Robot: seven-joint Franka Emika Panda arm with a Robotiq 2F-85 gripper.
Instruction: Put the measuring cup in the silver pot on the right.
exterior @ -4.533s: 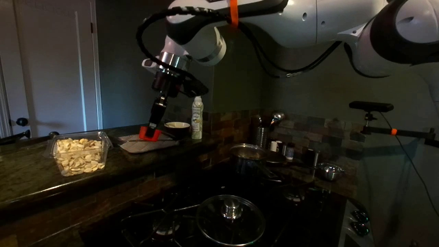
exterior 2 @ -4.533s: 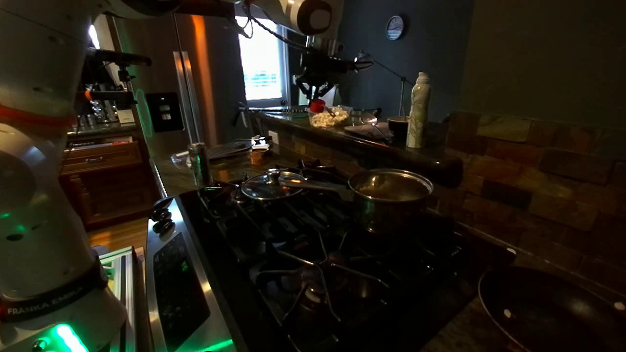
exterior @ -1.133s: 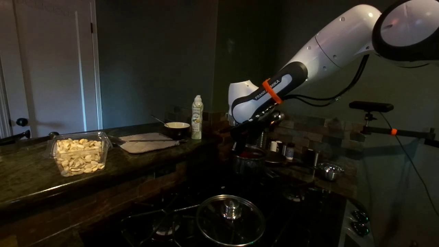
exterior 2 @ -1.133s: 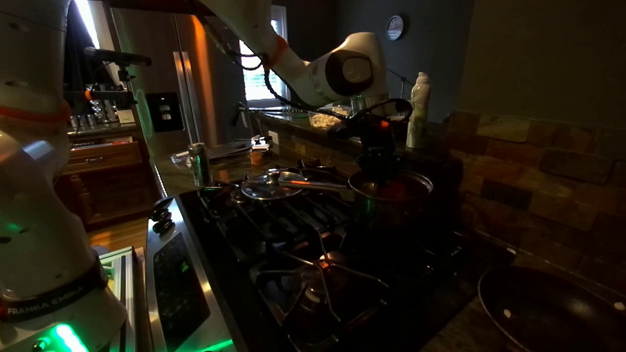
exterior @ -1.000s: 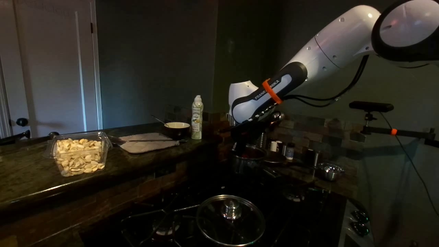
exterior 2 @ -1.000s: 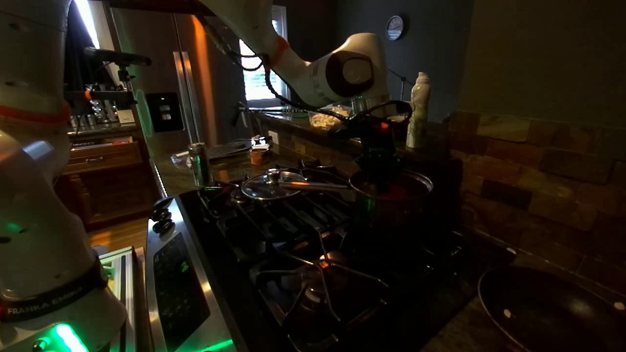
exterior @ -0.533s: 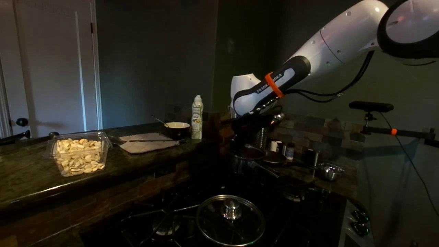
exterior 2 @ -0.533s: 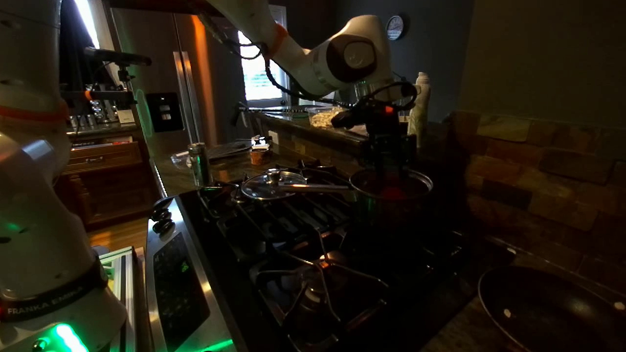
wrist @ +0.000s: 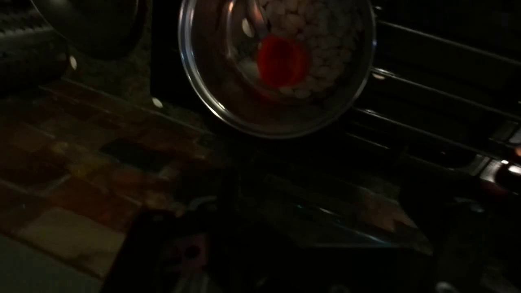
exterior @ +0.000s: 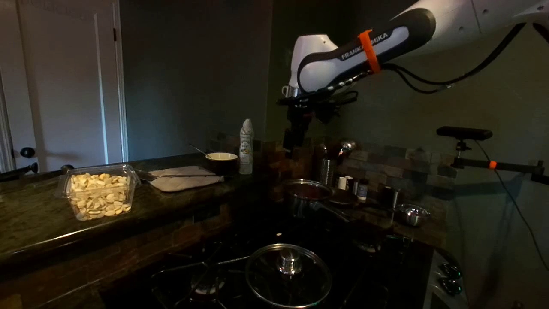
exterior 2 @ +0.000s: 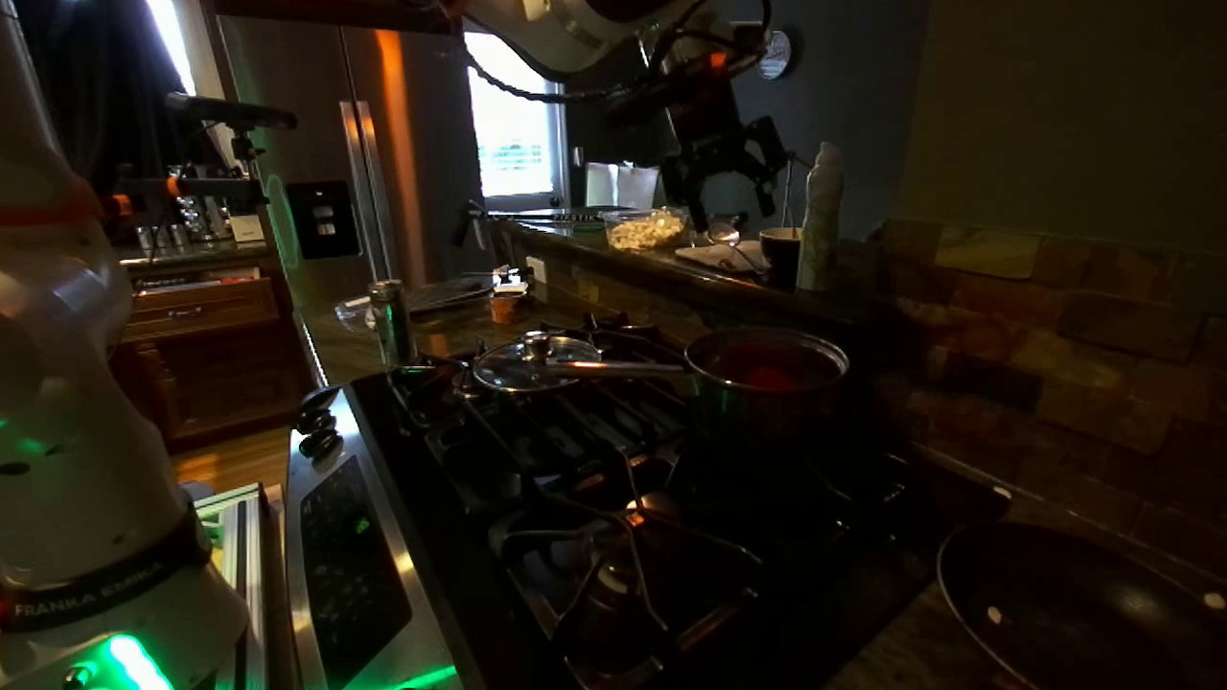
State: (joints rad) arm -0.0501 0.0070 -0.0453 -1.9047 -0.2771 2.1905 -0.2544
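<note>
The red measuring cup [wrist: 283,61] rests inside the silver pot [wrist: 220,116], on a layer of pale pieces, its handle leaning toward the rim. In an exterior view the measuring cup [exterior 2: 770,376] is a dim red patch within the lidless silver pot [exterior 2: 832,342] on the stove; in an exterior view the silver pot [exterior: 302,206] hides it. High over the stove, my gripper [exterior 2: 735,218] has its fingers spread with nothing between them. In the wrist view my gripper [wrist: 336,203] is very dark, apart from both cup and pot.
A long handle [exterior 2: 618,367] sticks out from the pot. A knobbed glass lid [exterior: 287,274] lies on the stove. On the raised counter are a clear tub of pale pieces [exterior: 101,195], a mat [exterior: 184,179], a bowl [exterior: 221,163] and a spray bottle [exterior: 245,148]. A dark pan [exterior 2: 1083,613] stands nearby.
Earlier my gripper carried the measuring cup from the counter down into the pot. Since then its fingers have spread, the cup has stayed in the pot, and the arm has risen well above.
</note>
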